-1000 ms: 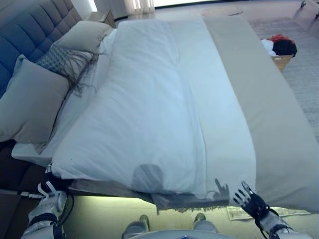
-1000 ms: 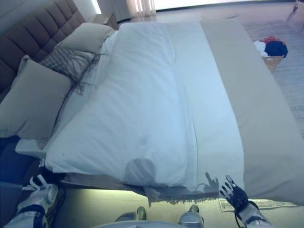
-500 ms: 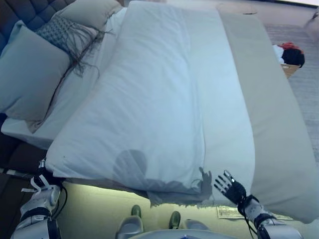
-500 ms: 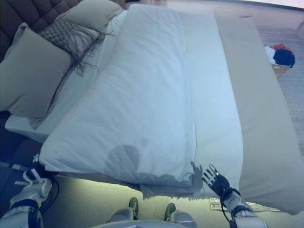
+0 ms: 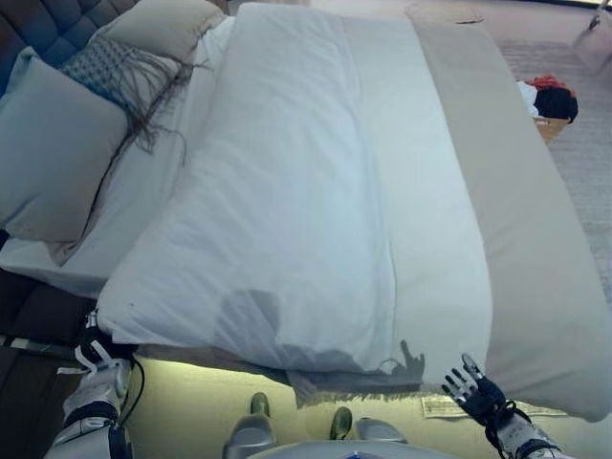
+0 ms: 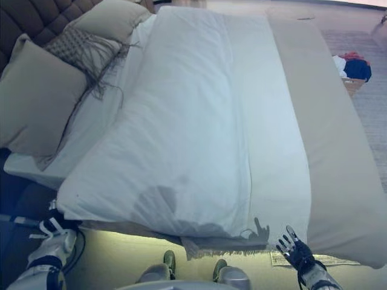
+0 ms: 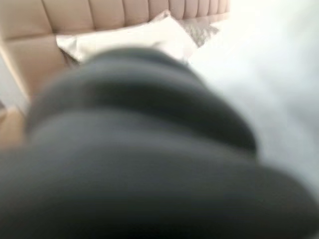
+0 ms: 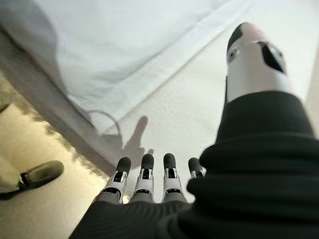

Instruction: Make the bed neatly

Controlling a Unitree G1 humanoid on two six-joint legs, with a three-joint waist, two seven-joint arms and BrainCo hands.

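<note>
A white duvet [image 5: 287,210] lies across the bed, its near edge hanging at the bedside in front of me. A beige blanket [image 5: 507,220] covers the foot end on the right. A strip of grey fringed cloth [image 5: 354,387] sticks out under the duvet's near edge. My right hand [image 5: 475,392] is open with its fingers spread. It hovers empty just off the bed's near edge, by the white sheet [image 8: 189,109]. My left hand [image 5: 96,368] is low at the duvet's near left corner. Its wrist view is blocked by its dark cover.
At the head end on the left are a large grey pillow [image 5: 53,143], a fringed patterned cushion [image 5: 120,72] and a beige pillow [image 5: 167,24] against the tufted headboard [image 5: 38,24]. A basket of clothes [image 5: 550,100] stands on the floor beyond the bed. A paper [image 5: 449,406] lies under the bed's edge.
The camera has shifted a little. My right hand has drawn back slightly from the bed's near edge, still open. The left hand has moved lower, and the bedding looks unchanged.
</note>
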